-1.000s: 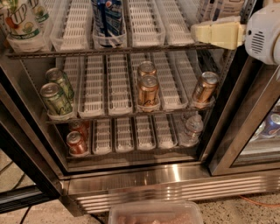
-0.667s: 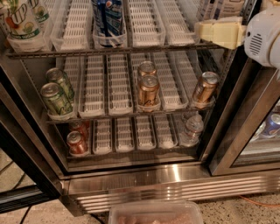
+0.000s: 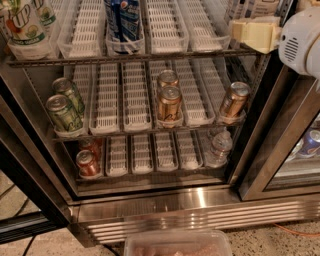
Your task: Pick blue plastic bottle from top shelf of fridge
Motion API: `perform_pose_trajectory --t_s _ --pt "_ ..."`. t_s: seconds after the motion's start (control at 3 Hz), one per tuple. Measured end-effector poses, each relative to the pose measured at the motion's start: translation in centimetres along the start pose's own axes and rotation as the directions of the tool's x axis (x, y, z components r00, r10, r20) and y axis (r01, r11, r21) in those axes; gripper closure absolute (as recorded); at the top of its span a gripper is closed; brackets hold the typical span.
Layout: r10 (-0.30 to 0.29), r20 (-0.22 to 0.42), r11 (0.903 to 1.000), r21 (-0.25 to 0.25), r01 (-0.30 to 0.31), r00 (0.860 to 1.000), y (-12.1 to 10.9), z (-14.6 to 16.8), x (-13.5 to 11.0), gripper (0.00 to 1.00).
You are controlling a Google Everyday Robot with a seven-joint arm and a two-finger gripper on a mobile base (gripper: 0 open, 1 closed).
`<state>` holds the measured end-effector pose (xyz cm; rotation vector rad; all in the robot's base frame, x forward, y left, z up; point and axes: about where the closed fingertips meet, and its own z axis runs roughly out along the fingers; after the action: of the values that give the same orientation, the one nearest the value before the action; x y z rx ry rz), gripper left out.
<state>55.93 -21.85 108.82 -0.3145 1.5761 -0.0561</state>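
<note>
Camera view shows the fridge (image 3: 175, 205) from above and in front, its door open, with the top shelf (image 3: 150, 55) running across the upper part of the picture. The gripper (image 3: 240, 34) hangs at the right end of that shelf, its cream body pointing left and level with the shelf's front rail. Whether it is released or clenched cannot be told from this angle, and nothing can be seen held in it. The blue plastic bottle (image 3: 261, 7) stands in a lane left of the middle of the top shelf, cut off by the upper edge so only its lower part shows. It lies well to the left of the gripper in the picture, and its long axis is upright. The pale-labelled bodies stand well apart to the right. As a judgement, the coming move calls for a long reach left, closing across the upright bottle's body.
</note>
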Motion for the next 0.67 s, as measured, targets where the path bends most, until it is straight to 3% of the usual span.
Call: perform_pose_trajectory --t_s 0.67 --pt "-0.003 0.013 1.0000 -0.002 0.003 1.000 0.30 0.43 -0.37 0.28"
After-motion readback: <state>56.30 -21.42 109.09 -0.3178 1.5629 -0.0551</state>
